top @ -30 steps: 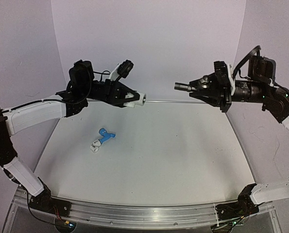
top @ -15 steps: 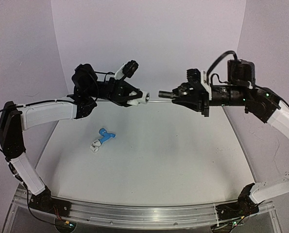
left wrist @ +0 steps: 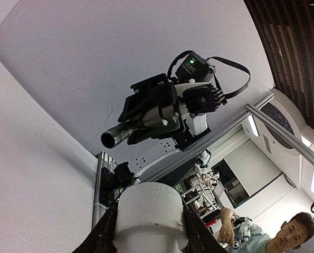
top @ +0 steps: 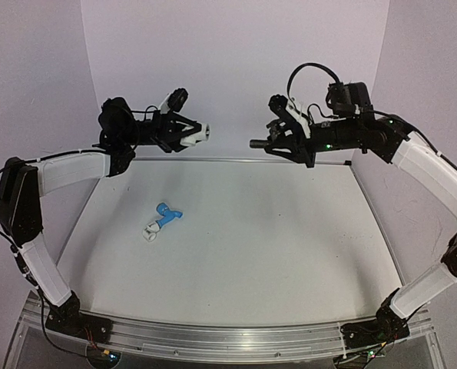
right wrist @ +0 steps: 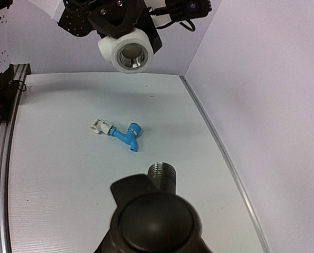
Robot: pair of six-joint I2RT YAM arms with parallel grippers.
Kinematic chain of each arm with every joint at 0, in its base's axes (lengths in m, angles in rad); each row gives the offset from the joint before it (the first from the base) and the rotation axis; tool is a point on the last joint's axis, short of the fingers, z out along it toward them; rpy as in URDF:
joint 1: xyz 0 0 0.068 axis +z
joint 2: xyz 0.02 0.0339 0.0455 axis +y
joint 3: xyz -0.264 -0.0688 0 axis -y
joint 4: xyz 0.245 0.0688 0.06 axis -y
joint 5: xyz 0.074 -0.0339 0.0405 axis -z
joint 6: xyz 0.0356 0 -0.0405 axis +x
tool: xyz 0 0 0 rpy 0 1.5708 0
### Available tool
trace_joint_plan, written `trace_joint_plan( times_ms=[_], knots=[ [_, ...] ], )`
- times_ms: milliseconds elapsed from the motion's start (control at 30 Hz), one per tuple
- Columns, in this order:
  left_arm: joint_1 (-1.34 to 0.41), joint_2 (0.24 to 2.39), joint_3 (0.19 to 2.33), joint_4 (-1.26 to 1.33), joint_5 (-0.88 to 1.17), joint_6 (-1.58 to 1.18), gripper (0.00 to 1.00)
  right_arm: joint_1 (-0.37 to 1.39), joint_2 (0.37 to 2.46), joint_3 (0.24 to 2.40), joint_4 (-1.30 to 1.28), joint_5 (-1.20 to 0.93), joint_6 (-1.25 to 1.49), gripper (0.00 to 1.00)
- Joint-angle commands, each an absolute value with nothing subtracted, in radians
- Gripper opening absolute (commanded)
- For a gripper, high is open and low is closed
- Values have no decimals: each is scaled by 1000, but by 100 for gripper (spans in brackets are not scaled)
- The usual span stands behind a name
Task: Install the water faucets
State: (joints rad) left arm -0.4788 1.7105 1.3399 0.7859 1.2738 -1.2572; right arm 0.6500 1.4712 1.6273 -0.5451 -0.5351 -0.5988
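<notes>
Grey metal faucet [top: 259, 143] clamped in right hand [top: 280, 143], white fitting [top: 202, 134] clamped in left hand [top: 191, 135], blue faucet [top: 169, 213] lying on table [top: 289, 246]

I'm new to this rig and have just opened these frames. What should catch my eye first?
Raised above the far side of the table, the left gripper holds a white pipe fitting. Facing it, the right gripper holds a dark metal faucet, its threaded end aimed at the fitting's opening across a gap. On the table, left of centre, lies a light blue faucet with a small white fitting at its end.
</notes>
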Motion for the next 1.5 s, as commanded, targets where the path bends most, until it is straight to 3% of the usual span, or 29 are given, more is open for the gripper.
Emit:
trace_joint_plan(
  times_ms=[0,133,233,433,800,1067,1200,1300,1467],
  knots=[
    [-491,1737,1316,1012,1301,-1393,0,620,1463,1616,-560,-740,-606,0],
    [-496,1815,1289,1376,1300,-1671,0,617,1480,1617,-548,-878,-616,0],
    [-535,1841,1310,1455,1320,-1743,0,618,1483,1613,-481,-971,-550,0],
    [-621,1783,1297,1178,1322,-1505,0,637,1498,1632,-388,-950,-410,0],
    [-643,1770,1294,1299,1250,-1604,0,678,1458,1639,-407,-813,-386,0],
    [-592,1652,1295,946,1190,-1344,0,668,1468,1722,-513,-596,-588,0],
    [-585,1603,1329,719,1166,-1198,0,659,1505,1881,-632,-620,-627,0],
    [-589,1600,1339,730,1181,-1224,0,667,1489,1931,-667,-720,-675,0],
    [-623,1581,1342,740,1198,-1256,0,731,1423,1881,-607,-681,-737,0]
  ],
)
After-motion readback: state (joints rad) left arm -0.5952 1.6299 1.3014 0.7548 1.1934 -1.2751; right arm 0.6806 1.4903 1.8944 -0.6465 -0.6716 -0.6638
